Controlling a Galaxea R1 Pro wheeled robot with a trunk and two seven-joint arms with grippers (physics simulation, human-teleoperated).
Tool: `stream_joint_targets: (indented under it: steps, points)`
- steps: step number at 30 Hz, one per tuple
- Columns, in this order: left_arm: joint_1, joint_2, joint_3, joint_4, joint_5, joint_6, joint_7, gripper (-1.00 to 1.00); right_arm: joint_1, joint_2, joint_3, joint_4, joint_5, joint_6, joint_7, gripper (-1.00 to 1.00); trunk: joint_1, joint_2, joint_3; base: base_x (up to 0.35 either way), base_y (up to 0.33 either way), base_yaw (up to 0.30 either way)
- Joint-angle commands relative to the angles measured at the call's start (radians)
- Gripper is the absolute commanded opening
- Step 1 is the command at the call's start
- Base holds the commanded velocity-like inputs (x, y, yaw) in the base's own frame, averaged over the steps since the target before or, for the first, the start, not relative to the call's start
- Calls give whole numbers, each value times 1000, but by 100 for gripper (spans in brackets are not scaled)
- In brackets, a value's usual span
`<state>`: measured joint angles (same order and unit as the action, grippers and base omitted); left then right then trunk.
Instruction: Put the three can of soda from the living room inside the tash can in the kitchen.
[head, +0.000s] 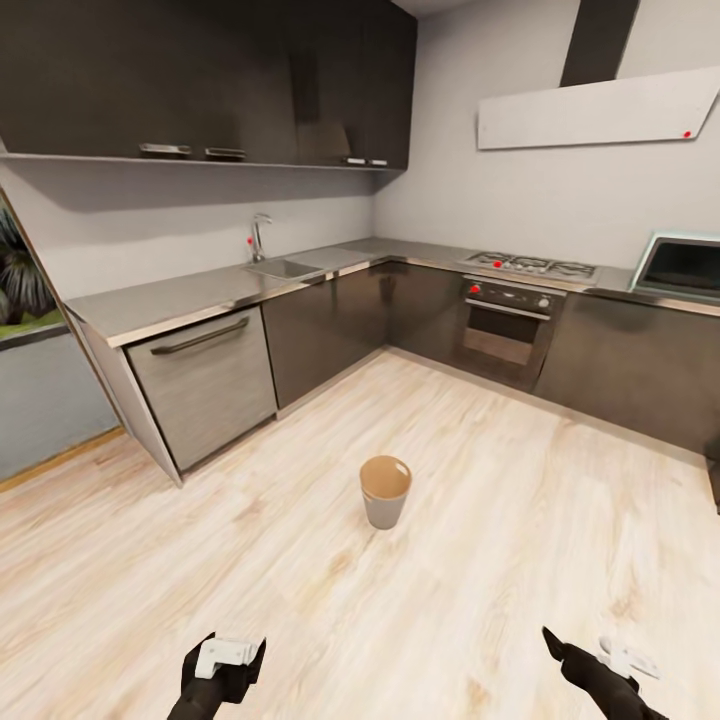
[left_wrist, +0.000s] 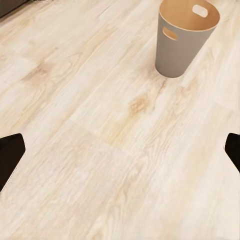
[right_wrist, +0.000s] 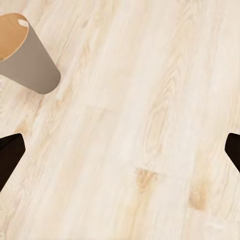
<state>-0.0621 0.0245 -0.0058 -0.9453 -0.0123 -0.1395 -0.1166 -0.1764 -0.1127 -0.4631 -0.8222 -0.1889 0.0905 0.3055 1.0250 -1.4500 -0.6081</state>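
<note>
Bin: trash can (head: 386, 490) upright on the pale wood floor (head: 480, 560), mid-kitchen.
Left end effector (left_wrist: 120, 150): spread, holding nothing.
Right end effector (right_wrist: 120, 150): spread, holding nothing.

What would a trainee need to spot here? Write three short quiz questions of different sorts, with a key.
1. True or false: the bin stands upright on the wood floor.
2. Multiple choice: what is each gripper holding? A) a can B) the bin C) nothing
3. Fill in: the sink is set into the steel ____.

Key:
1. True. It stands apart from the cabinets, with a slot handle near its rim.
2. C. In the wrist views the left gripper and the right gripper show fingers spread wide with only floor between them.
3. Countertop.
</note>
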Motion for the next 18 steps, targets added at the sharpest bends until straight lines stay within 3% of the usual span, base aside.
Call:
stream_joint_targets:
  steps: [1, 18]
  points:
    - [0, 0, 0, 0, 0, 0, 0, 100, 0, 0, 0, 0, 0, 0, 0, 100, 0, 0, -1, 324, 84, 0]
    - [0, 0, 3, 0, 0, 1, -2, 100, 0, 1, 1, 1, 0, 0, 1, 100, 0, 0, -13, 324, 89, 0]
